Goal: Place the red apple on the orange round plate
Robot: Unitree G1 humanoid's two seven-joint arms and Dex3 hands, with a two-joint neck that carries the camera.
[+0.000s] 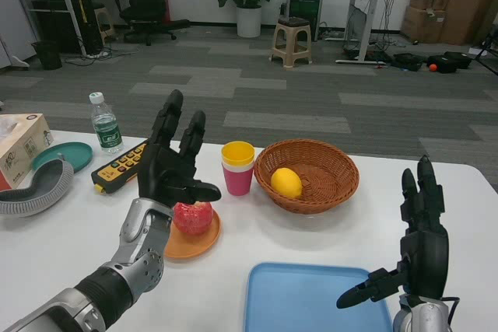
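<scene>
The red apple (193, 218) sits on the orange round plate (194, 246), near the middle-left of the white table. My left hand (171, 161) is raised just above and behind the apple, fingers spread and pointing up, holding nothing. Part of the apple and plate is hidden by that hand's wrist. My right hand (420, 239) is held up at the lower right, fingers apart and empty, well away from the plate.
A blue tray (311, 301) lies at the front edge. A wicker basket (307, 172) holds a lemon (286, 182). Stacked yellow and pink cups (237, 166) stand beside the plate. A remote control (118, 167), water bottle (104, 123), green dish (66, 153), tissue box (19, 144) occupy the left.
</scene>
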